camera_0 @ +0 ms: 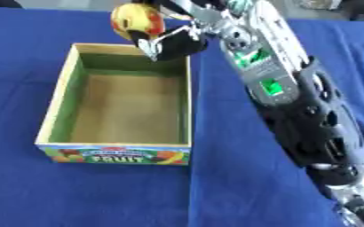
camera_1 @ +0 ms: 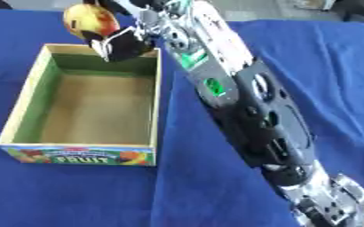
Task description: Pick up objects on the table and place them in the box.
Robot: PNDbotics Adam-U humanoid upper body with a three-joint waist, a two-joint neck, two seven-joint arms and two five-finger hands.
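Right robot hand (camera_0: 173,42) is clamped on the apple (camera_0: 136,21), stem direction unclear. Box (camera_0: 53,111) sits just below it, nearly square.

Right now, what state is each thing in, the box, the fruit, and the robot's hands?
box: upright on the blue tablecloth, open-topped, nothing inside it.
apple: yellow and red, held above the box's far edge, not in the box yet.
right hand: fingers curled round the apple.
left hand: not in view.
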